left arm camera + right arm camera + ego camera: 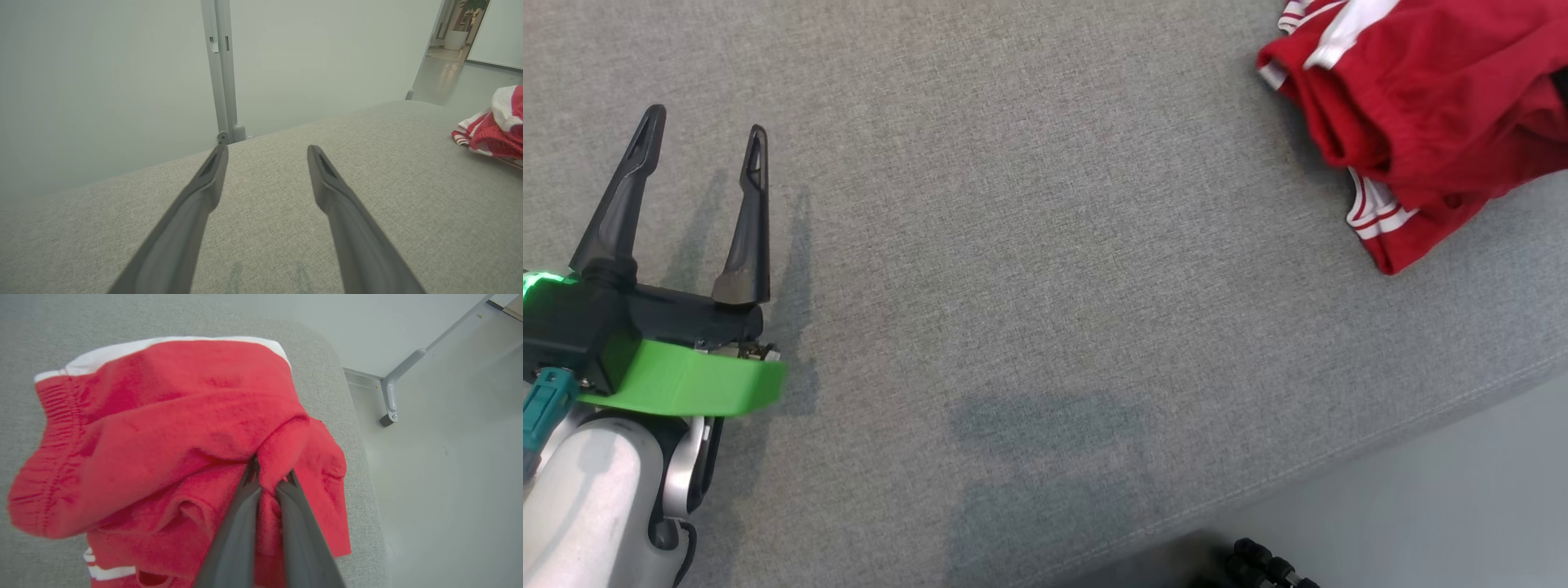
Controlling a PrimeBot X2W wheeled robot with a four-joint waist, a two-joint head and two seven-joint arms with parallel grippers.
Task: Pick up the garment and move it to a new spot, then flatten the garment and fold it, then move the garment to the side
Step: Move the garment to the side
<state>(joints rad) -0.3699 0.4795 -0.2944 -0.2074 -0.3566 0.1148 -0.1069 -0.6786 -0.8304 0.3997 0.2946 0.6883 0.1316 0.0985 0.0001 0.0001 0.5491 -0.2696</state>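
The red garment [1429, 98] lies bunched on the right side of the gray bench [1045, 245]. It looks soft, light and floppy. The right gripper [271, 477] pinches a fold of it between its fingers. The left gripper [706, 122] has its fingers spread, holding nothing. The striped hem [1376, 216] looks good to grab.

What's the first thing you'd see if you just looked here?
The bright red garment with white stripes, bunched at the upper right on the grey cushion. The right gripper is pinching a fold of it. The left gripper hangs open at the lower left, holding nothing.
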